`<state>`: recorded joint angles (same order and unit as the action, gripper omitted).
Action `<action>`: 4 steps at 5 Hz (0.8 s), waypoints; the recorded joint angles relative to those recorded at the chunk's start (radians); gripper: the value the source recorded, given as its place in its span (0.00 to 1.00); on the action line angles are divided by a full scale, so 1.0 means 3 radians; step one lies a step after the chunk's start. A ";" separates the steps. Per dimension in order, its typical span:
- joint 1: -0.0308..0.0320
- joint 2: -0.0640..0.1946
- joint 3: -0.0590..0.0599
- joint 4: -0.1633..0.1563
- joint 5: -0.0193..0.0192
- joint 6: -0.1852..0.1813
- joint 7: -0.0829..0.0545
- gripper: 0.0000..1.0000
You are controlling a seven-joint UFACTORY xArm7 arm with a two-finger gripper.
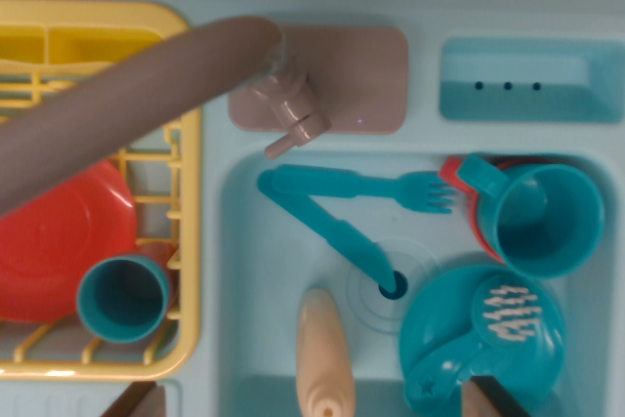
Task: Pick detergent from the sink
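Gripper (pixel 311 407) fingertips (pixel 132 401) look spread wide, holding nothing I can see. Below it, a peach plastic detergent bottle (pixel 323 358) stands in the pale blue sink (pixel 256 280), near its front edge.

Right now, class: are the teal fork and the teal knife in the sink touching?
Touching. The wrist view shows the fork and knife handles meeting at the sink's upper left, forming a V.

Glossy smooth plastic: pale-blue sink (pixel 256 271), beige detergent bottle (pixel 324 358), teal fork (pixel 366 186).
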<state>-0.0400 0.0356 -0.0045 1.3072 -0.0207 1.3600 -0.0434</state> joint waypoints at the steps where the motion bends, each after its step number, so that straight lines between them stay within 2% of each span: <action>1: -0.0006 0.0001 -0.0015 -0.0145 0.0014 -0.0147 -0.0035 0.00; 2: -0.0006 0.0001 -0.0015 -0.0145 0.0014 -0.0147 -0.0035 0.00; 3: -0.0012 0.0002 -0.0030 -0.0301 0.0029 -0.0304 -0.0072 0.00; 4: -0.0012 0.0002 -0.0030 -0.0301 0.0029 -0.0304 -0.0072 0.00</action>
<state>-0.0437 0.0362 -0.0136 1.2169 -0.0121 1.2686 -0.0650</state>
